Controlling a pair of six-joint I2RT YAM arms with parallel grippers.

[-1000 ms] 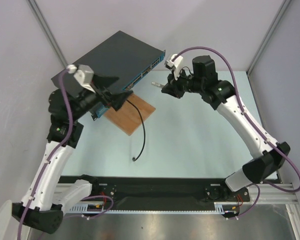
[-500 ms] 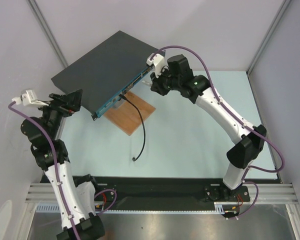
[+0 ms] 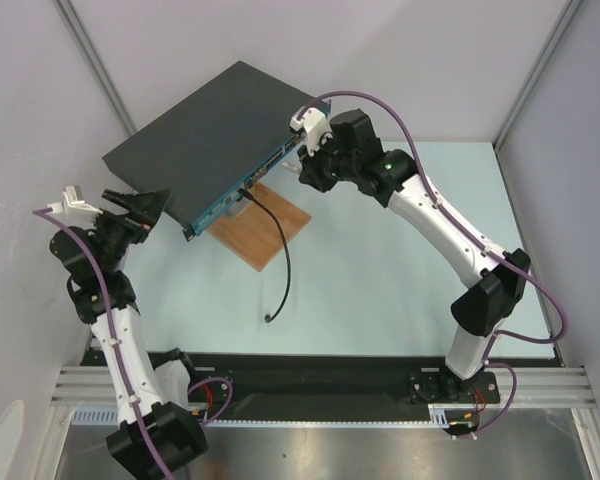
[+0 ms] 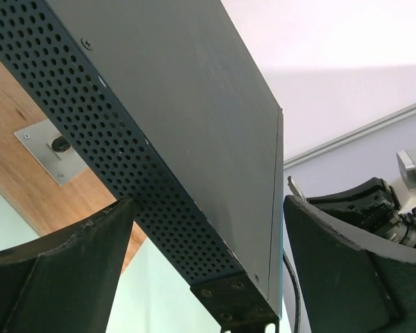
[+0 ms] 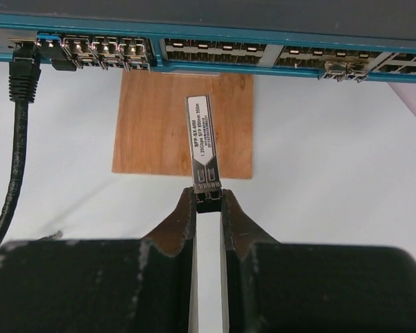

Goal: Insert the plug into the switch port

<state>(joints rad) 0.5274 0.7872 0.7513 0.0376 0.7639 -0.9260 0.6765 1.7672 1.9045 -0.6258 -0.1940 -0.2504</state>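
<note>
Your table (image 3: 380, 260) is carrying everything. The switch (image 3: 210, 125) is sitting toward its far left corner, its teal front face turned toward the right arm so the sockets are facing that arm's reach. The wooden board (image 3: 265, 232) is lying beneath the front edge; whether it is propping the box up, I cannot tell.

Your left hand (image 3: 138, 208) is hovering just off the switch's left end with its fingers spread wide, holding nothing. It is likely waiting there to brace the box against the push.

A black cable (image 3: 285, 270) is already sitting in a socket toward the left end of the row, its loose end trailing toward the table's near edge, so you are working clear of it.

Your right hand (image 5: 208, 201) is pinching the plug (image 5: 202, 139) by its rear end, leaving the nose free. The plug is lying flat, label up, pointing straight at the sockets and hanging just short of them, over the board.
</note>
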